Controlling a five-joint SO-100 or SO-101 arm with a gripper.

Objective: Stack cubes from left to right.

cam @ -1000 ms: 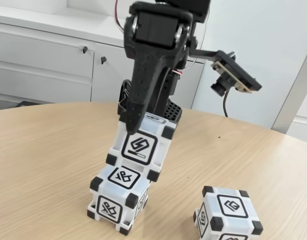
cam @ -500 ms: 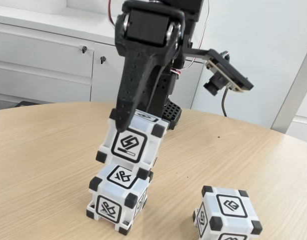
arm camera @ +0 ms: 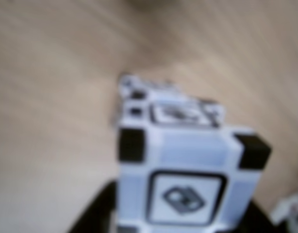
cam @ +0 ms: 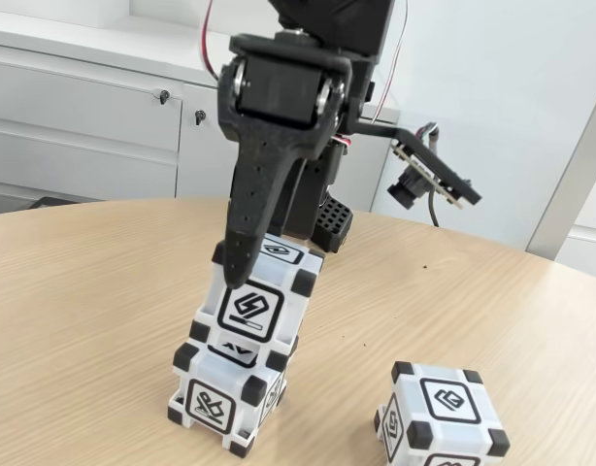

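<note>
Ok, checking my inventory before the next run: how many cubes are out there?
3. The held cube sits in the gripper atop the bottom cube at lower left of the fixed view; the lone cube rests on the table at lower right.

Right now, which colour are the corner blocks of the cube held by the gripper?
Black, on the white held cube; clearest in the fixed view.
</note>
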